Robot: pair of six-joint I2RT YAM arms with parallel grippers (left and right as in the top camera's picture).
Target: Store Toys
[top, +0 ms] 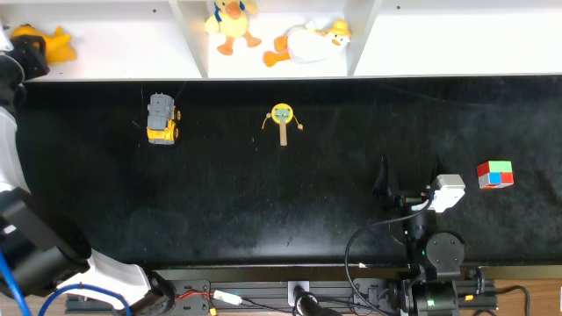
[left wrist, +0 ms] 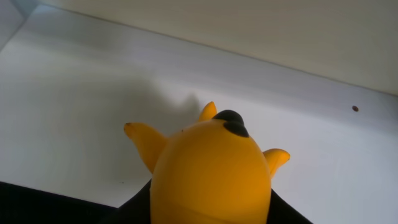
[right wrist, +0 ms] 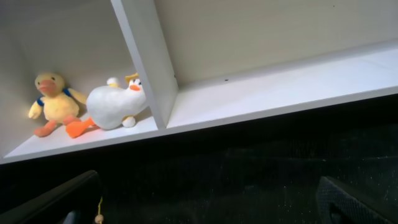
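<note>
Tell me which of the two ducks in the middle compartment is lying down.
The white duck, on the right; the yellow duck beside it sits upright.

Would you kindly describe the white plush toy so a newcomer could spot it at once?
Find the white shelf along the far edge of the black table, then its middle compartment. The white plush toy lies on the right there; its white body and yellow hat set it apart from the yellow duck beside it.

Black-and-white left arm (top: 35, 246) with blue cable (top: 10, 281); black right arm (top: 436, 250), white wrist block (top: 447, 191).
</note>
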